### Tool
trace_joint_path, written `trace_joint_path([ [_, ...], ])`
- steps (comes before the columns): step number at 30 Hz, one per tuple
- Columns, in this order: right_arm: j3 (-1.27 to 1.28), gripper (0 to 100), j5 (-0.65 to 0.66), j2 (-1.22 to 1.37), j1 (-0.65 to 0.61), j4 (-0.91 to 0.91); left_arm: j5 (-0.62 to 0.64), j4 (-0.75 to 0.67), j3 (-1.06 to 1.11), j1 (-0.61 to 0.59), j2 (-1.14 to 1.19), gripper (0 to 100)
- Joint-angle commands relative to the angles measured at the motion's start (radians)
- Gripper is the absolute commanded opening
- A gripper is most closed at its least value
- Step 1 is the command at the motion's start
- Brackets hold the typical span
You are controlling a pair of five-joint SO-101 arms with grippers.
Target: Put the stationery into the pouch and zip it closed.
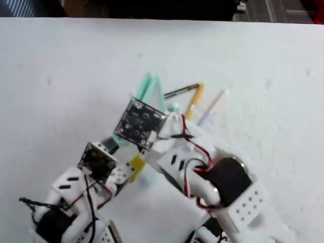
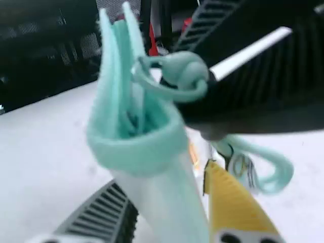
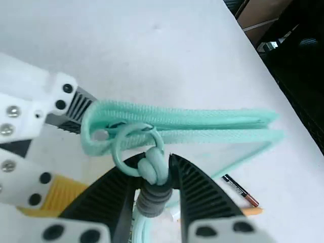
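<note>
left claw (image 2: pixel 162 178) pinches pouch (image 3: pixel 192 124) end; right claw (image 3: pixel 153 164) closed on zipper cord (image 3: pixel 152 171). pens (image 1: pixel 195 98) outside, seems opening step; next pull cord along pouch.

white table (image 1: pixel 61 76): matte, lightly speckled top spanning nearly the whole high view, its far edge running straight across the upper part. dark strip (image 1: pixel 152 7): shadowed room beyond that far edge. striped surface (image 1: pixel 20 7): pale blue and white lines at the far left corner, just past the table. brown cardboard box (image 3: pixel 263 12): off the table's edge, beside dark furniture (image 3: pixel 304 66). black mesh-like panels (image 2: pixel 50 35): behind the table in the left wrist view, detail unclear.
</note>
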Motion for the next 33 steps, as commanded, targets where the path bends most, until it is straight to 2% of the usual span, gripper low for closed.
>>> trace_joint_path([
  [1,-0.008,1.7,0.003,-0.008,-0.002,-0.010,-0.029,0.107,-0.104,0.039,-0.010,21],
  [5,-0.009,1.7,0.003,-0.012,-0.002,-0.005,-0.044,0.054,-0.037,0.038,-0.010,20],
  [9,-0.009,1.7,0.003,-0.068,-0.002,-0.008,-0.049,0.008,0.006,0.038,-0.010,13],
  [17,-0.011,1.7,0.003,-0.160,0.004,-0.090,-0.051,0.011,0.011,0.044,-0.010,2],
  [22,-0.009,1.7,0.003,-0.159,0.004,-0.193,-0.054,0.000,0.048,0.044,-0.010,2],
  [26,-0.003,1.6,0.006,-0.151,0.031,-0.219,-0.121,-0.043,0.098,0.045,-0.010,2],
  [33,-0.005,1.6,0.118,-0.067,0.148,-0.199,-0.123,-0.032,0.098,0.045,-0.010,2],
])
